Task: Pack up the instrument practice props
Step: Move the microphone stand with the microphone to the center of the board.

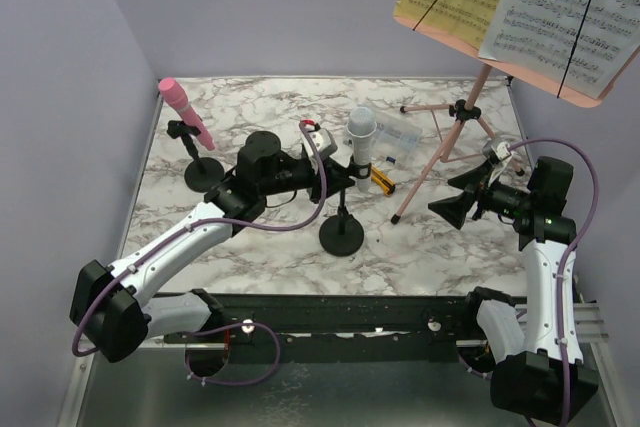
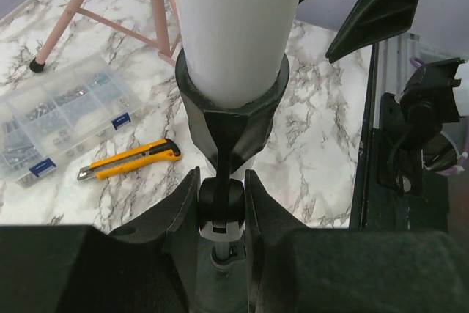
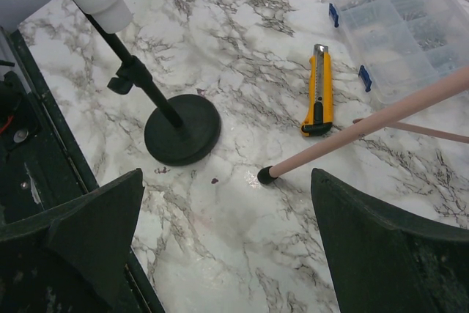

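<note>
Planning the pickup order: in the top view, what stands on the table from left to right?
pink mic → white mic → box → rack, counted by its centre pole. The knife is left out: it lies in front of the box, so its place is unclear.

A clear compartment box [image 2: 62, 111] with blue latches sits on the marbled counter [image 1: 270, 247] — small metal bits inside. Just beside it, not touching, lies a yellow-and-black utility knife [image 2: 128, 160].
</note>
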{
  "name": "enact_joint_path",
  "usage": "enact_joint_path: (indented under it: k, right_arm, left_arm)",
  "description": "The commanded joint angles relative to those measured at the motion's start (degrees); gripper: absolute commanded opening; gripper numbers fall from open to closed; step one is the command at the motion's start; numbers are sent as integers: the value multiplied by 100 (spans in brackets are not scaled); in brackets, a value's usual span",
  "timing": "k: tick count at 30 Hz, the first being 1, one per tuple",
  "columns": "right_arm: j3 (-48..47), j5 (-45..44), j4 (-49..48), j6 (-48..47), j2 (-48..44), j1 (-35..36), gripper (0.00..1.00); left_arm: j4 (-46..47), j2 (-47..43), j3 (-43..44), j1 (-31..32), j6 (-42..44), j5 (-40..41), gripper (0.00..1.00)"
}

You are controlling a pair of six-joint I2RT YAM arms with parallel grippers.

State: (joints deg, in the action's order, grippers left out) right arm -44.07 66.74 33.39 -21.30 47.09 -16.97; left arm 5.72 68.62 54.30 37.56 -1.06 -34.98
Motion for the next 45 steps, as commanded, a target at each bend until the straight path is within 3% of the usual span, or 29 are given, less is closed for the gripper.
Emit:
enact_joint_path:
  k: [1, 9, 14, 16, 24, 30, 45]
  right_arm:
    - [-119, 277, 339, -335, -16, -27, 100]
    - [-383, 627, 1371, -1768, 181, -24, 100]
    - [-601, 1074, 2399, -3182, 380, -17, 100]
    - [-844, 1228, 2973, -3966, 535, -19, 100]
    - [-1951, 2116, 4233, -5499, 1217, 63, 100]
    - [-2307, 2232, 3827, -5296, 1623, 546, 100]
    - [-3026, 1597, 1995, -3305, 2128, 2365, 100]
  left_arm:
    - [634, -340, -184, 283, 476, 579, 0]
    - [657, -451, -476, 557, 629, 874, 0]
    - [696, -577, -651, 577, 507, 950, 0]
    - [705, -625, -688, 582, 453, 981, 0]
    - [842, -649, -751, 586, 226, 1017, 0]
    - [914, -595, -756, 588, 133, 1026, 0]
    - [1028, -405, -667, 592, -158, 1004, 0]
